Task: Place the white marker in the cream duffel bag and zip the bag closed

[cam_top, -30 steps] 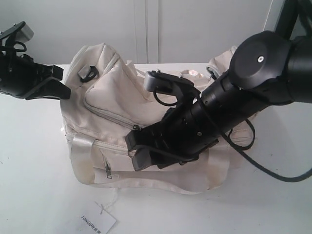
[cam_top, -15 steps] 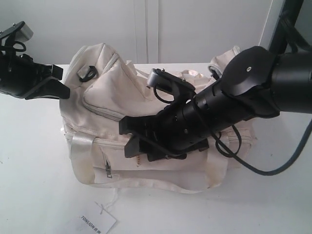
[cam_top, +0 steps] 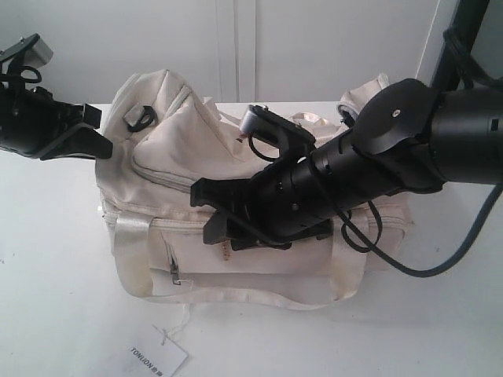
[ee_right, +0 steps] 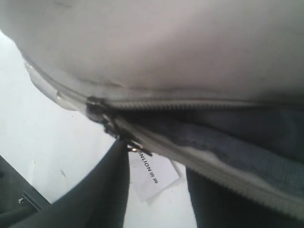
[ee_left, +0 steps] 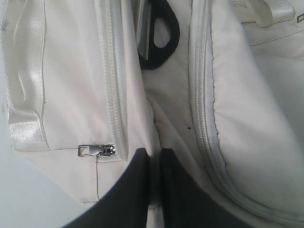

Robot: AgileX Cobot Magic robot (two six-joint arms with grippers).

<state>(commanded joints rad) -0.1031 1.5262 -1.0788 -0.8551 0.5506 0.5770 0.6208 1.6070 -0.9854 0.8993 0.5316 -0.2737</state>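
The cream duffel bag [cam_top: 177, 161] lies on the white table, its curved top flap partly unzipped. The white marker is out of view. My left gripper [cam_top: 104, 143] is at the bag's left end; in the left wrist view its fingers [ee_left: 135, 180] are pinched on a fold of the cream fabric. My right gripper [cam_top: 214, 226] reaches across the bag's front at the top zipper. In the right wrist view its jaws stand apart, with the zipper slider [ee_right: 105, 119] and gold ring pull [ee_right: 137, 148] at the tip of one finger [ee_right: 111, 185]. Dark grey lining [ee_right: 228, 142] shows through the gap.
A white paper tag [cam_top: 157, 359] printed TONLION lies on the table in front of the bag, also showing as the tag [ee_right: 152, 173] between my right fingers. A silver side-pocket zipper pull [ee_left: 97, 150] and a black D-ring [ee_left: 159, 42] sit near my left gripper.
My right arm has moved left and slightly up along the bag's front to the zipper end, and its jaws have narrowed. The left arm has stayed put.
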